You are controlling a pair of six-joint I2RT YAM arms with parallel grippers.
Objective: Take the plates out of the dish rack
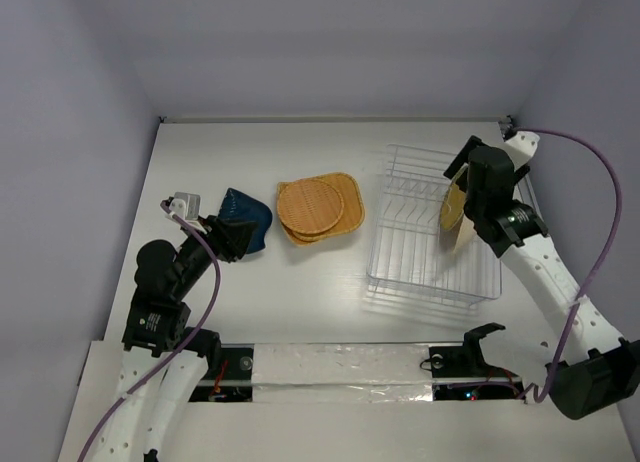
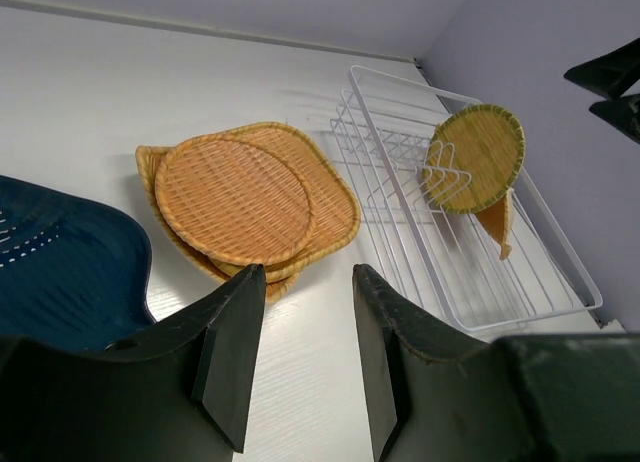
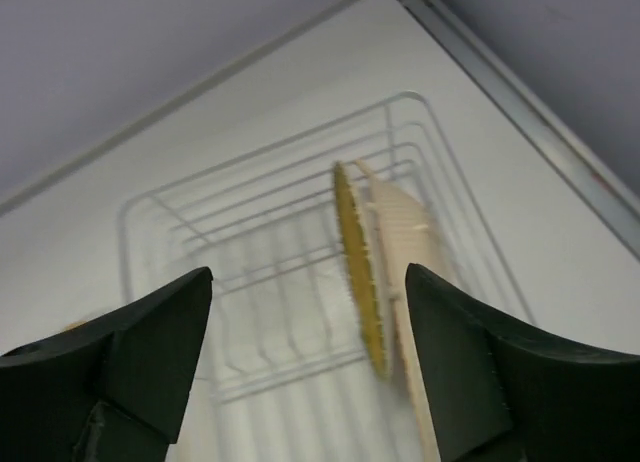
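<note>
Plates [image 3: 358,272] stand on edge in dish rack [image 3: 160,207], just below right gripper [image 3: 308,272], jaws spread wide, holding nothing, rims running between them; left gripper [image 2: 305,282] parted, empty, well apart.

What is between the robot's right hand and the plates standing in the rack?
Nothing visible does. The right hand is open over the two upright plates in the dish rack, with only clear space between them.

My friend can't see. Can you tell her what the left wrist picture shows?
A stack of woven orange plates sits on a white table, with a dark blue plate left and a white wire dish rack right holding two upright plates. The left tool is open, empty.
</note>
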